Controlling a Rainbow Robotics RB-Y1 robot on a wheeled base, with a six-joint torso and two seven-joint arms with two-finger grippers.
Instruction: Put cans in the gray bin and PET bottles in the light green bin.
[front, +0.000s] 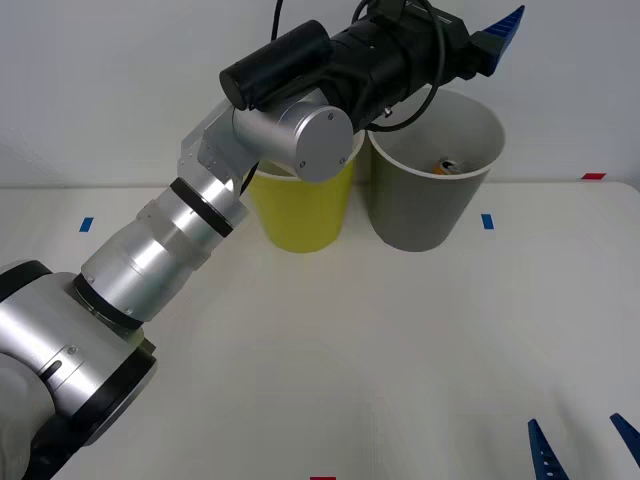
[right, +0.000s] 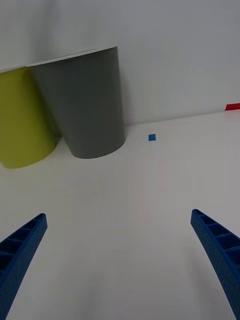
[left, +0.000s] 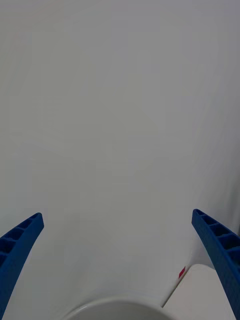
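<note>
Right jaws (front: 582, 448) spread near table front; left jaws (front: 505, 28) released above gray bin (front: 430, 205) holding can (front: 447, 166)

Gray bin (front: 425, 200): matt plastic, smooth wall, pale smooth inside. Light green bin (front: 300, 215): same smooth plastic, slight sheen. Can (front: 447, 166) inside gray bin: shiny metal top, little else visible. Table (front: 350, 330): smooth matt white surface, small tape marks (front: 487, 221) stuck flat on it. Left arm (front: 180, 240): brushed silver metal segments, satin finish, black glossy plastic housing near wrist. Left gripper (left: 120, 250) and right gripper (right: 120, 250) fingers: blue ribbed plastic, matt. Wall (front: 100, 80): plain matt white.
</note>
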